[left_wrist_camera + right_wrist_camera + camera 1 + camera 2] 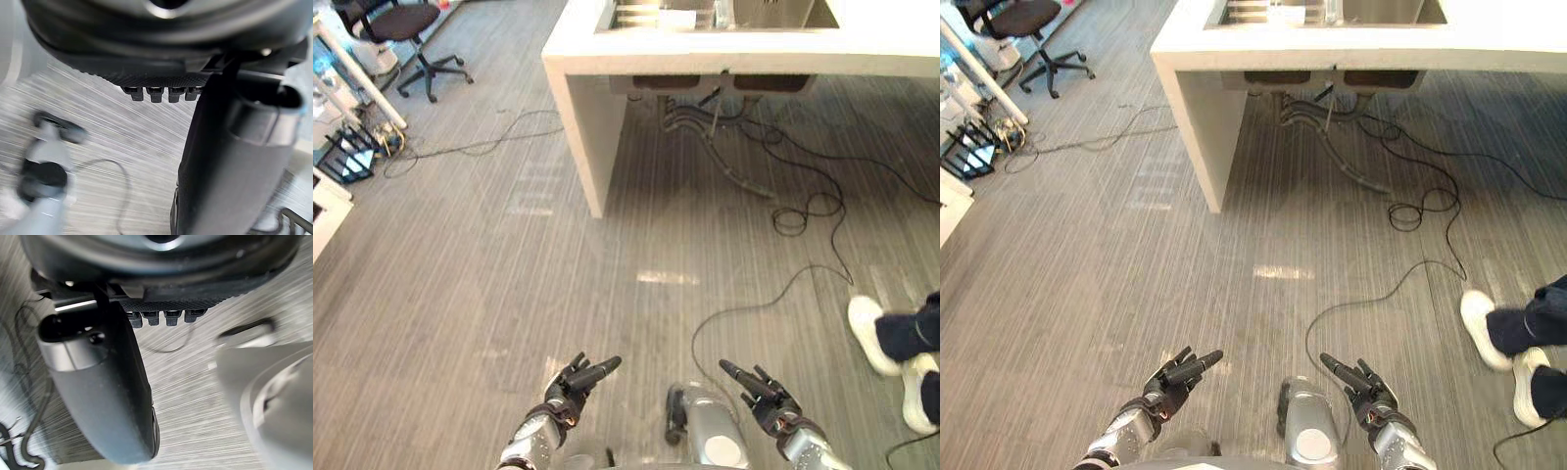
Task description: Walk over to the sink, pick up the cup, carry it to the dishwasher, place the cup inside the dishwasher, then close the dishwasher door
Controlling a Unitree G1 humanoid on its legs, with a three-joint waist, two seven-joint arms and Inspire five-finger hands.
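Both hands hang low and empty over the grey floor [489, 274], the left hand [576, 384] and the right hand [766, 397] each with fingers straight and spread apart, thumbs clear, nothing held in either; the wrist views agree, showing bare floor past the fingers. Ahead at 12 o'clock, well apart from both hands, stands the white counter [705, 51] with the sink [783, 12] sunk into its top; the counter's long axis runs from 9 o'clock to 3 o'clock, so the approach meets it square on. I cannot make out the cup itself from here; by the task it should lie in or beside that basin. The sink's middle sits a touch toward 1 o'clock of the midline between the hands, so I judge the right hand slightly nearer for the pick; the step in hand is the walk, hardly begun. A person's white shoes [873, 333] stand at 3 o'clock, near the right hand's side; an office chair [406, 24] sits far off at 10 o'clock.
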